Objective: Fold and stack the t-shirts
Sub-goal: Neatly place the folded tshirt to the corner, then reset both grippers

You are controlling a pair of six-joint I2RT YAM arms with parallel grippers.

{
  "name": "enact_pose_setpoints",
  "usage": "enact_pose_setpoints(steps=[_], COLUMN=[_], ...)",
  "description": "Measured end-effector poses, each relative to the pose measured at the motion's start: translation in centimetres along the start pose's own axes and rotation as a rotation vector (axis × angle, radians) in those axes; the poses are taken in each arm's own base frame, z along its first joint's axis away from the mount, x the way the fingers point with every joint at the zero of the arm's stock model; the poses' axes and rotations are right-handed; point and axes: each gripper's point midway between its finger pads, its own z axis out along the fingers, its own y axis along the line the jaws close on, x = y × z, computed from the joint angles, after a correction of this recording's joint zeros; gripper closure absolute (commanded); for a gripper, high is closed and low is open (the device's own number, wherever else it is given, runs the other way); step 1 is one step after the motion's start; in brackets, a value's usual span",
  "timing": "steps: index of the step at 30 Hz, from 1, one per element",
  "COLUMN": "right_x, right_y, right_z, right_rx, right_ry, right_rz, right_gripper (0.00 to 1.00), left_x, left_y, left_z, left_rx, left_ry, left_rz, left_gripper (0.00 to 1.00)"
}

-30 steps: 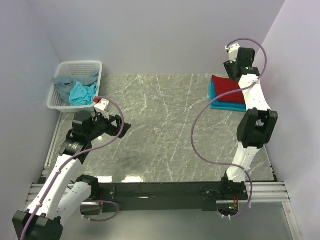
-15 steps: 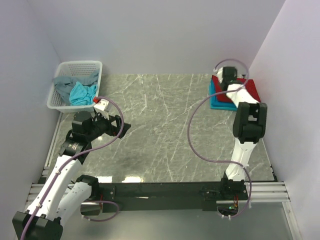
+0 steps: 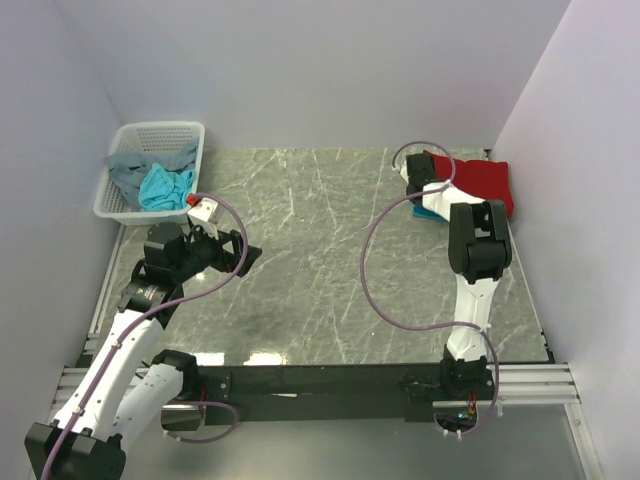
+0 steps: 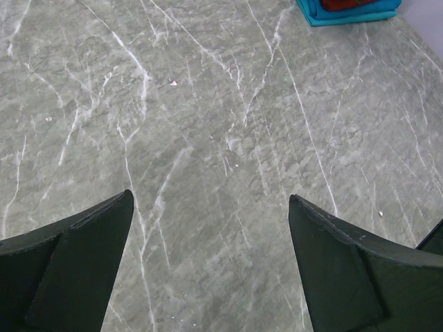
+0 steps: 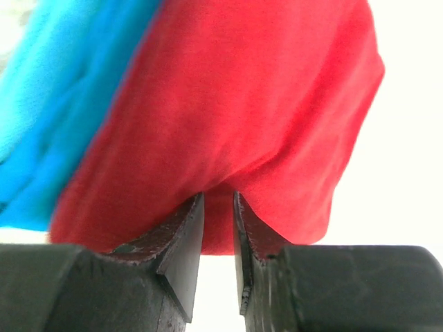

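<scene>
A dark red t-shirt point(image 3: 482, 180) lies on a teal-blue t-shirt point(image 3: 428, 213) at the far right of the table. My right gripper point(image 3: 424, 188) is at the stack's left edge. In the right wrist view its jaws point(image 5: 218, 197) are nearly closed but opening, against the red shirt's point(image 5: 242, 104) edge, with the teal-blue shirt point(image 5: 62, 104) to the left. My left gripper point(image 3: 243, 256) is open and empty above bare table; its own view point(image 4: 210, 197) shows the stack point(image 4: 346, 15) far off. A grey shirt point(image 3: 125, 168) and a light turquoise shirt point(image 3: 165, 187) lie crumpled in the basket.
A white mesh basket point(image 3: 150, 133) stands at the far left corner. Lilac walls close in the table on the left, back and right. The right wall runs just beside the stack. The table is grey marble point(image 3: 330, 250).
My right arm dropped from raised above the stack to its left edge and closed on the way down. The red shirt has shifted right toward the wall. The left arm has not moved.
</scene>
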Motion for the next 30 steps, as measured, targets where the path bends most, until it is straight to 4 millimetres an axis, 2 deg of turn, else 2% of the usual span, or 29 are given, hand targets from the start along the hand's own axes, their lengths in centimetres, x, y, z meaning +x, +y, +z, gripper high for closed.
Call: enact_pose_setpoints(steps=[4, 8, 10, 14, 17, 20, 24, 27, 30], right_x=[-0.2, -0.1, 0.5, 3.0, 5.3, 6.6, 7.5, 8.4, 8.3], right_y=[-2.5, -7.3, -10.1, -12.8, -13.1, -12.2, -8.1, -6.1, -6.8], right_z=[-0.4, -1.6, -2.2, -1.2, 0.3, 2.4, 4.9, 5.5, 5.2], right_rx=[0.001, 0.046, 0.084, 0.123, 0.119, 0.096, 0.008, -0.031, -0.009], right_ry=[-0.014, -0.048, -0.059, -0.029, 0.019, 0.06, 0.1, 0.126, 0.121], right_rz=[0.053, 0.153, 0.206, 0.27, 0.286, 0.282, 0.224, 0.193, 0.202], right_gripper=[0.69, 0.69, 0.69, 0.69, 0.69, 0.69, 0.69, 0.69, 0.69], left_x=[0.0, 0.0, 0.0, 0.0, 0.0, 0.1, 0.1, 0.1, 0.1], left_y=[0.0, 0.0, 0.0, 0.0, -0.1, -0.1, -0.1, -0.1, 0.0], left_z=[0.0, 0.0, 0.0, 0.0, 0.0, 0.1, 0.1, 0.1, 0.1], left_rx=[0.0, 0.0, 0.001, 0.003, 0.006, 0.006, 0.006, 0.006, 0.004], left_ry=[0.0, 0.0, 0.0, 0.0, 0.001, 0.004, 0.006, 0.006, 0.006], left_rz=[0.0, 0.0, 0.0, 0.0, 0.0, -0.002, -0.002, -0.002, -0.002], left_gripper=[0.01, 0.01, 0.01, 0.01, 0.01, 0.01, 0.01, 0.0, 0.01])
